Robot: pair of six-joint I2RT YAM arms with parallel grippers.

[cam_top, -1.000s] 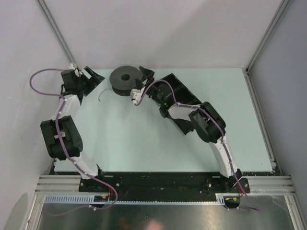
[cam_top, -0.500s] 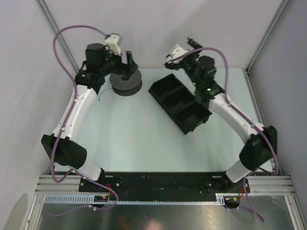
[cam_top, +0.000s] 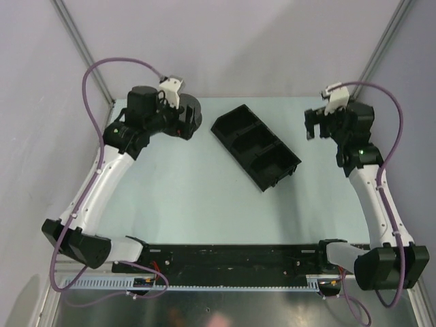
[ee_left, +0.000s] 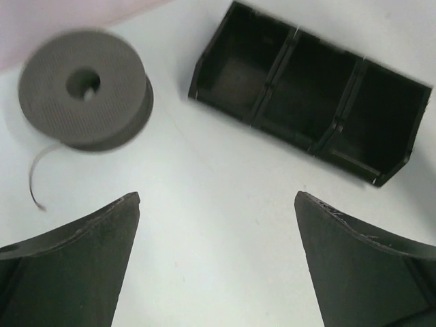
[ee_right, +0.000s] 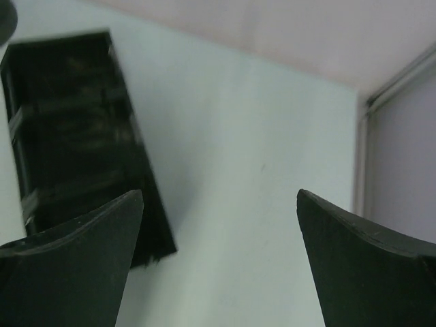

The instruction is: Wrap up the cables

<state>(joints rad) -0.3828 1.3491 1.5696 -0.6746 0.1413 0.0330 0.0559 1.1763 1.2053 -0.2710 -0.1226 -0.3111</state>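
Both the left claw (ee_left: 216, 199) and right claw (ee_right: 218, 195) gape empty. The hair-thin cable (ee_left: 33, 178), at the spool's (ee_left: 85, 88) seven o'clock, could easily slip a pinch.

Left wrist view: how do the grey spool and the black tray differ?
The spool is round and dark grey, with a hole through its centre; the tray is long, angular and black. The spool shows a flat top face, while the tray is open, split into three compartments that look empty. A thin wire curls out from the spool's edge; nothing trails from the tray. Both rest on the table, and neither is gripped.
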